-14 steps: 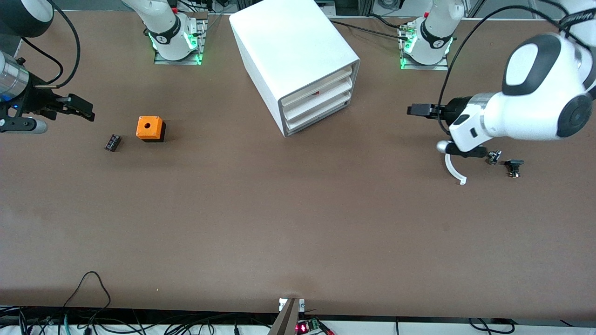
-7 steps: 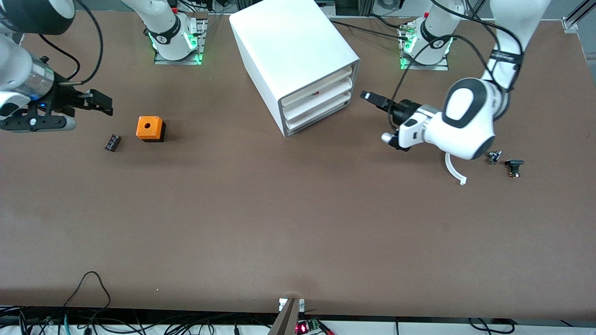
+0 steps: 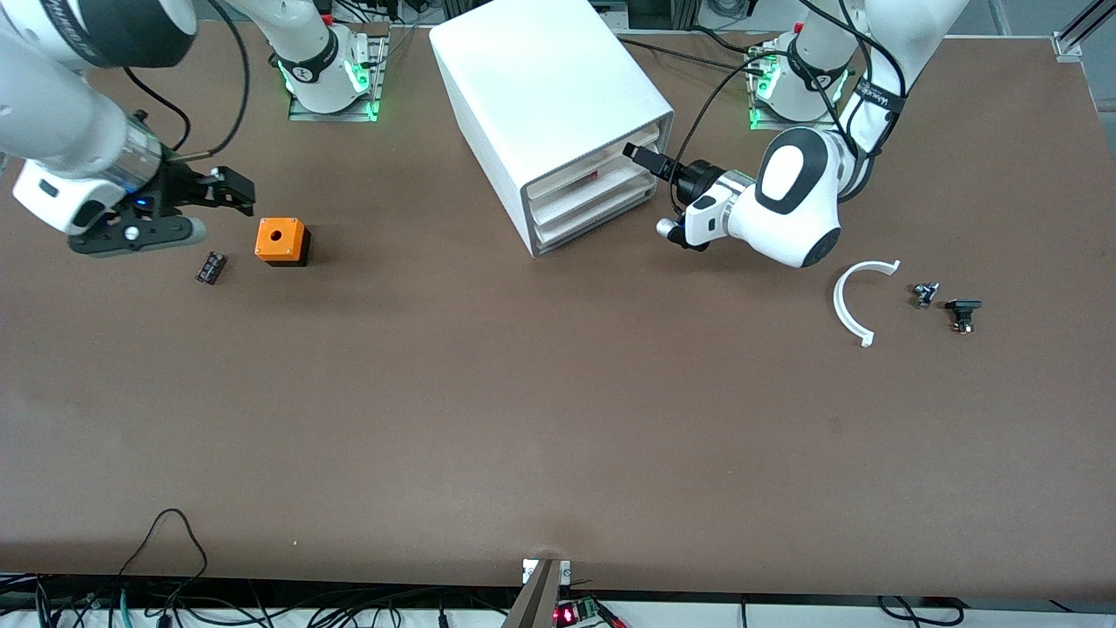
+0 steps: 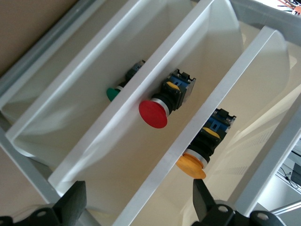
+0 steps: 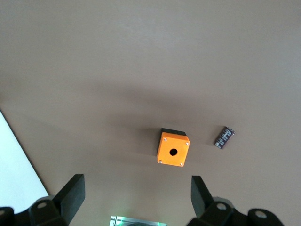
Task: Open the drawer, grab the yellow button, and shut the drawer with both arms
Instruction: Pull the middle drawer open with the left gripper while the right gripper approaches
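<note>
Easy to go wrong here by catching the wrong lip: finds the left gripper [image 3: 641, 159] right at the front of the cabinet [image 3: 540, 78], level with the drawer [image 3: 602, 157], spread wide and holding nothing, facing three thin white lips stacked close together. Would probably draw out the middle tray if set a touch low, or slip off the shallow edge if pinched too lightly. Might also drag or turn the whole cabinet, with nothing bracing it. Shows the button [image 4: 191, 165] lying inside the drawer [image 4: 221, 99], which is not yet pulled out, orange cap toward the front lip. Worth minding the red button [image 4: 153, 113] one tray down and the green button [image 4: 112, 93] in the lowest, both easy to take by mistake. Leaves the right gripper [image 3: 231, 187] moving over the table [image 3: 558, 419] beside the orange cube [image 3: 282, 241] at the right arm's end, equally wide open and empty — too far off to steady the cabinet. Nothing blocking the drawer front; small black part [image 3: 210, 267], white curved piece [image 3: 854, 301] and two dark parts [image 3: 924, 294] [image 3: 962, 314] all well apart from it.
</note>
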Controlling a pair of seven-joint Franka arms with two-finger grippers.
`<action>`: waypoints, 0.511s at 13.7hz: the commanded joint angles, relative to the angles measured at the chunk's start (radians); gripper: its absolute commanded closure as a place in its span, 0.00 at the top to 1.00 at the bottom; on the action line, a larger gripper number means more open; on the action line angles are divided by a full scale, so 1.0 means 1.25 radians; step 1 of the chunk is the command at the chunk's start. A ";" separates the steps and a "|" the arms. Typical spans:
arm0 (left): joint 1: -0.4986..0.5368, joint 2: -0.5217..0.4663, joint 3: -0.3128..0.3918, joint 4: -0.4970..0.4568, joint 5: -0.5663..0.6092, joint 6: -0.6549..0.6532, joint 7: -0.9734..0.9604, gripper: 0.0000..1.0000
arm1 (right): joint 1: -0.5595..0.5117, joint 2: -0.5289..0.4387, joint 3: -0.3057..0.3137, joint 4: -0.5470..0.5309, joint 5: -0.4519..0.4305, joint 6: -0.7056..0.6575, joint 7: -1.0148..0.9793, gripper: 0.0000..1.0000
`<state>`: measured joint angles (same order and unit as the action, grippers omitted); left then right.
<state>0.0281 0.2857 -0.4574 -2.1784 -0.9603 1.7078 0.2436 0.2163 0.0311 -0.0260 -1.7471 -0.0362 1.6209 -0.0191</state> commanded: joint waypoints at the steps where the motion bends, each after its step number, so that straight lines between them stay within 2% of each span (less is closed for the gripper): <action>1: 0.003 -0.022 -0.022 -0.038 -0.033 0.014 0.013 0.97 | 0.051 0.050 -0.005 0.057 0.014 -0.004 -0.014 1.00; 4: 0.003 -0.022 -0.054 -0.060 -0.037 0.066 0.014 0.94 | 0.107 0.103 -0.004 0.114 0.015 0.006 -0.021 1.00; 5: 0.003 -0.022 -0.061 -0.066 -0.038 0.085 0.020 0.87 | 0.123 0.112 -0.004 0.123 0.014 0.016 -0.020 1.00; 6: 0.003 -0.022 -0.064 -0.066 -0.037 0.094 0.022 0.46 | 0.140 0.121 -0.004 0.124 0.013 0.024 -0.014 1.00; 7: 0.003 -0.022 -0.064 -0.066 -0.036 0.095 0.020 0.00 | 0.150 0.128 -0.004 0.124 0.012 0.035 -0.009 1.00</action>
<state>0.0274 0.2849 -0.5220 -2.2319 -0.9736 1.8049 0.2438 0.3743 0.1573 -0.0215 -1.6292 -0.0356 1.6554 -0.0205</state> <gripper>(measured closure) 0.110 0.000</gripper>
